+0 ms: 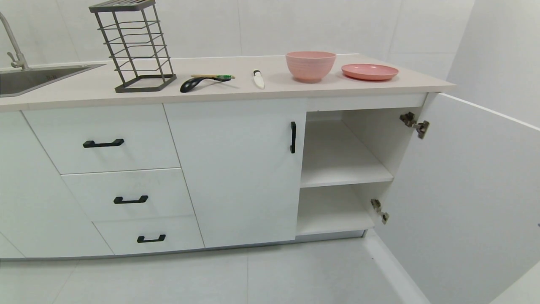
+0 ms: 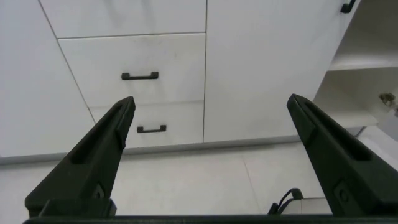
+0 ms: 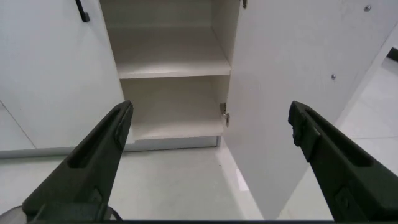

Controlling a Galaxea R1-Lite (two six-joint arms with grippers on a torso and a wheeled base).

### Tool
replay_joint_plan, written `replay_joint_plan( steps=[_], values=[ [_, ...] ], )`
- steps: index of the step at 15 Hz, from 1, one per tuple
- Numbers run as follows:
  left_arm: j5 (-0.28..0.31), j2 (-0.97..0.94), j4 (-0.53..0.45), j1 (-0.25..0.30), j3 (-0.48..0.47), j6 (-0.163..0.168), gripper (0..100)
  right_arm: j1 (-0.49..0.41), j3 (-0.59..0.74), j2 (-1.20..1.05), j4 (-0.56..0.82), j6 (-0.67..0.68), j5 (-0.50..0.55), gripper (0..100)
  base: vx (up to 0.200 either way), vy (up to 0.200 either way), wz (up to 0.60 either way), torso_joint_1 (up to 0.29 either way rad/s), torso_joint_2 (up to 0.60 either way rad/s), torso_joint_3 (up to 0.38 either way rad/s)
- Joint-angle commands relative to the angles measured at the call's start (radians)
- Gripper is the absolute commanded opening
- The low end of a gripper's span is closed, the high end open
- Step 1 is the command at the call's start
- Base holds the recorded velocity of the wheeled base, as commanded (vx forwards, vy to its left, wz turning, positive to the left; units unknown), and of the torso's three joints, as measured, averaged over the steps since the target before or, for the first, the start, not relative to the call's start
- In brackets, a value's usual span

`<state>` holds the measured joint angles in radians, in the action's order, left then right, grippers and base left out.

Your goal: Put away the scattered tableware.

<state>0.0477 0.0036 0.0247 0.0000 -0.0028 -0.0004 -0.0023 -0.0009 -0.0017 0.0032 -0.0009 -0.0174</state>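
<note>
Up on the counter (image 1: 295, 89), well above and well apart from both pincers, the tableware lies strung along the middle and right stretch. A pink bowl (image 1: 311, 65) stands upright about midway between the back and front edges. A pink plate (image 1: 370, 71) sits just beside it at the right-hand end, the two not touching. Left of the bowl a small white utensil (image 1: 258, 79) lies pointing from back to front. Further left lies a black spoon (image 1: 198, 83), and close behind it a wooden-handled utensil (image 1: 213, 77) with a green tip; whether they touch I cannot tell. A dark wire rack (image 1: 135, 46) stands upright left of those, and a steel sink (image 1: 29, 78) with its tap (image 1: 12, 42) is set into the left end.

Below the counter run three white drawers (image 1: 126, 194) with black handles, then a closed door (image 1: 236, 173). Beyond that is a cupboard with its door (image 1: 464, 190) swung wide, baring a shelf (image 1: 344, 169) and a bottom board. Pale tiles cover the floor (image 1: 253, 274) and the wall.

The left gripper (image 2: 211, 102) hangs low over the floor, its fingers spread wide, facing the lower drawers. The right gripper (image 3: 211, 107) hangs equally low, likewise spread wide, facing the open cupboard's shelves
</note>
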Motion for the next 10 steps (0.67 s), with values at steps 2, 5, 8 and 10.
replay_joint_plan(
  steps=[2, 5, 8, 10],
  values=[
    [-0.025, -0.004, -0.022, 0.002, 0.003, 0.013, 100, 0.001, 0.001, 0.002, 0.000, 0.007, -0.001, 100, 0.000, 0.000, 0.00, 0.000, 0.00, 0.000],
    [-0.025, -0.004, -0.022, 0.002, 0.003, 0.002, 100, 0.001, 0.001, 0.002, 0.000, 0.010, -0.001, 100, 0.000, 0.000, 0.00, 0.000, 0.00, 0.000],
    [-0.023, -0.004, -0.023, 0.002, 0.003, 0.002, 100, 0.001, 0.001, 0.002, 0.000, 0.010, -0.001, 100, 0.000, -0.067, 0.00, 0.001, 0.00, 0.001],
    [-0.023, -0.004, -0.023, 0.002, 0.003, 0.002, 100, 0.001, 0.001, 0.002, 0.000, 0.012, -0.001, 100, 0.000, -0.200, 0.00, 0.002, 0.00, 0.002]
  ],
)
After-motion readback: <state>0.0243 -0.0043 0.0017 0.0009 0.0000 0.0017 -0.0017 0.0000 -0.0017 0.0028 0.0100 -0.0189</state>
